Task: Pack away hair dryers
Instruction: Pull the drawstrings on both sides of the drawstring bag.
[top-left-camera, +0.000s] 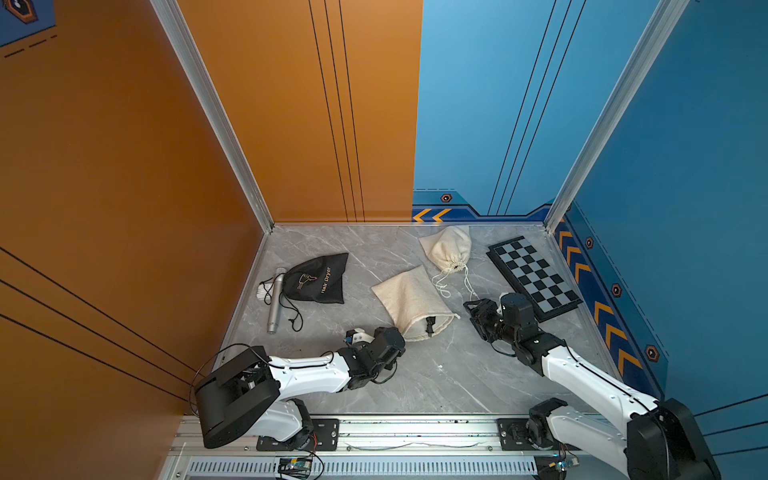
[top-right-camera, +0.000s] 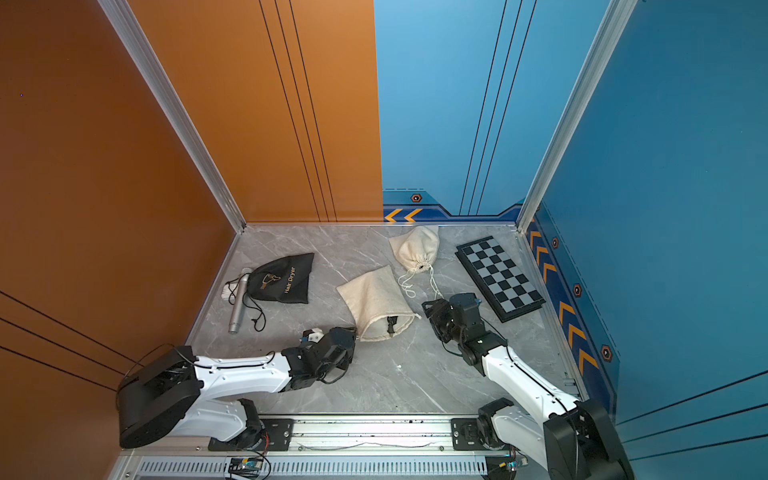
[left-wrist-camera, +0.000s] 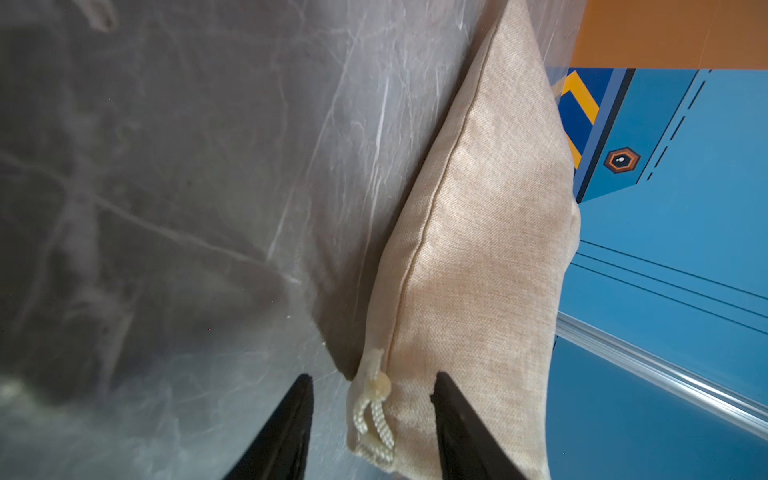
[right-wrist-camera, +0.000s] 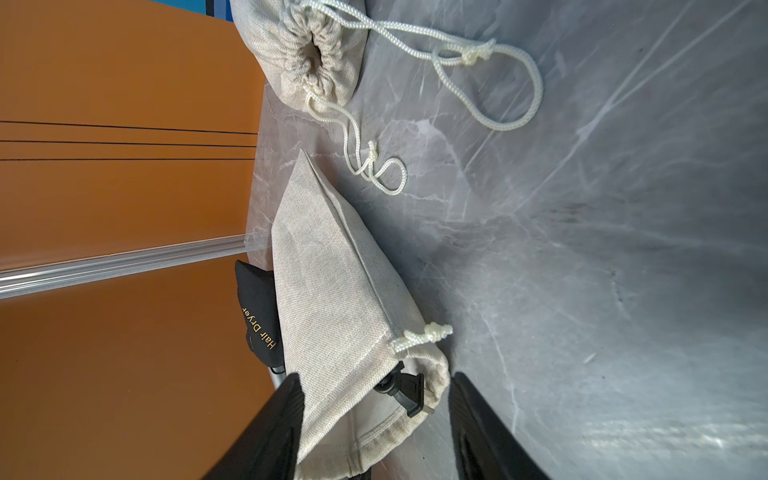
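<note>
Left wrist view: the left gripper (left-wrist-camera: 374, 376) is seen low over the grey table (left-wrist-camera: 166, 208), its jaws spread to either side of a corner of a beige pouch (left-wrist-camera: 478, 249). One finger (left-wrist-camera: 457, 415) overlaps the cloth; the other is parted from it by a strip of bare table, so nothing is pinched. A knotted drawstring end (left-wrist-camera: 380, 386) lies between the jaws.

In both top views the left arm (top-left-camera: 307, 370) is stretched from its base at the near left toward the middle of the table, and its tip is set at the left end of the pouch's near-facing mouth. The right arm (top-left-camera: 582, 374) is reached from the near right toward the far left and ends just right of the same pouch, apart from it.

In the right wrist view the right gripper (right-wrist-camera: 376, 376) is aimed at the pouch's mouth with its jaws spread wide and nothing held.

Of the hair dryers only a black plug (right-wrist-camera: 409, 392) is shown. It lies inside the open mouth of the pouch, between the two grippers, and is touched by neither. The dryer bodies are hidden.

A second beige pouch (top-left-camera: 446, 247), drawn shut, lies farther back, and a black pouch (top-left-camera: 320, 278) lies at the far left.
</note>
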